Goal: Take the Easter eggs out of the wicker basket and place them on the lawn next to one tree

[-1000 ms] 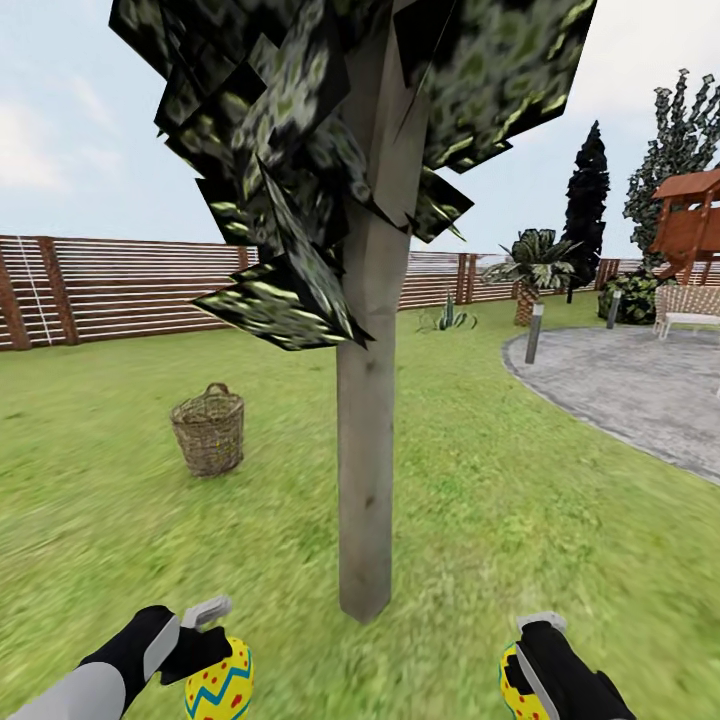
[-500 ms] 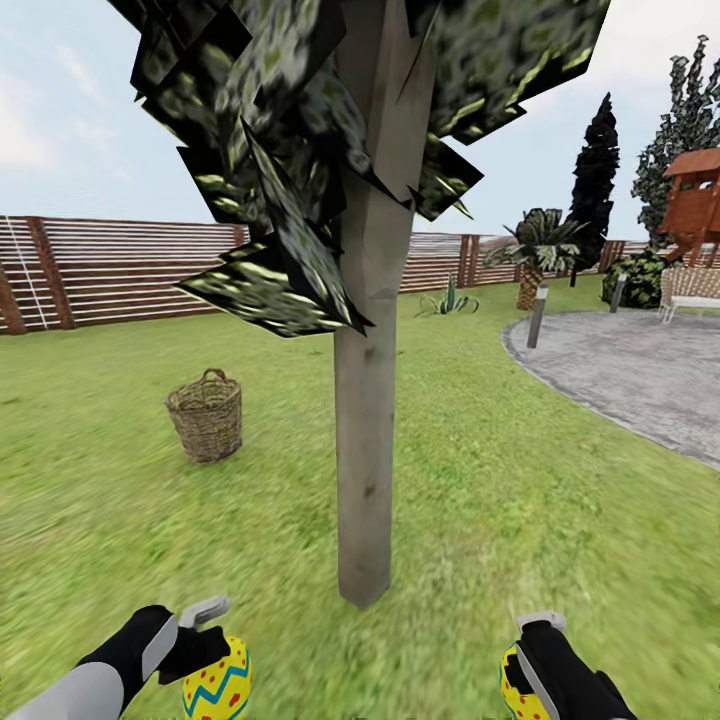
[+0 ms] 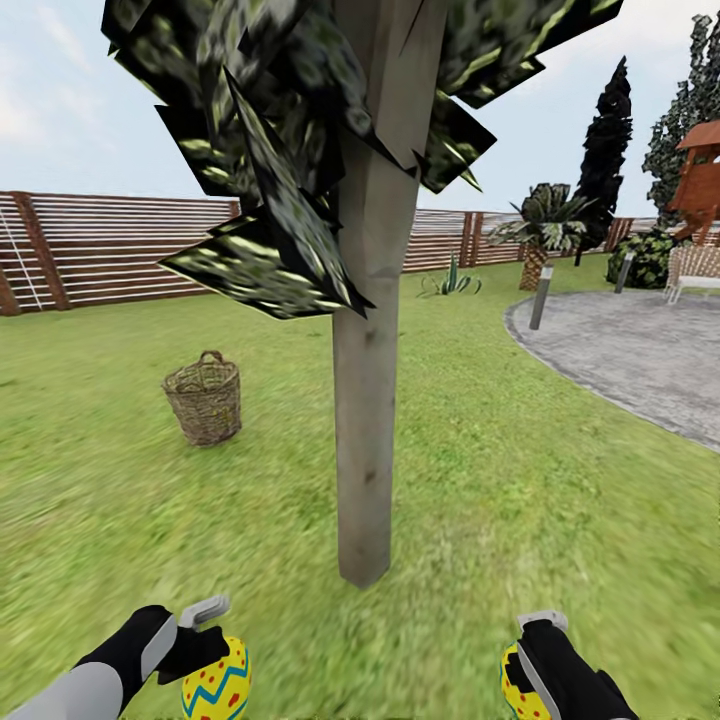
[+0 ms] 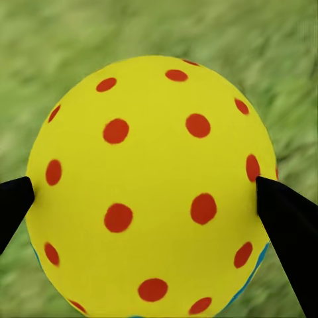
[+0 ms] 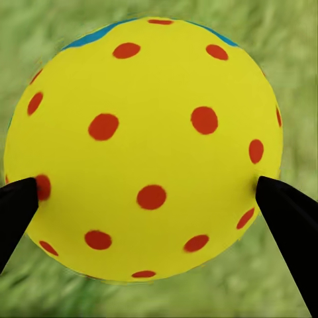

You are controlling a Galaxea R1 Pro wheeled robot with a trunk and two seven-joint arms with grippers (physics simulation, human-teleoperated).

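Yellow red-dotted Easter eggs (image 3: 218, 682) sit clamped in both the left end effector (image 3: 205, 640) and the right end effector (image 3: 522, 665) at the frame's bottom corners, as the pale grey-beige tree trunk (image 3: 366, 420) at centre looms nearer than a second ago, so placing is close.

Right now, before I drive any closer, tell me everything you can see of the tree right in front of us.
The tree stands upright on the lawn, straight ahead between the two arms in the head view. Its trunk is thin, straight and squared-off, pale grey-beige like weathered wood, with a few small dark flecks. The base meets the grass with nothing lying against it. Angular dark green leaf clumps with pale flecks start about halfway up and run past the top of the picture. The wicker basket sits apart, further back to its left.
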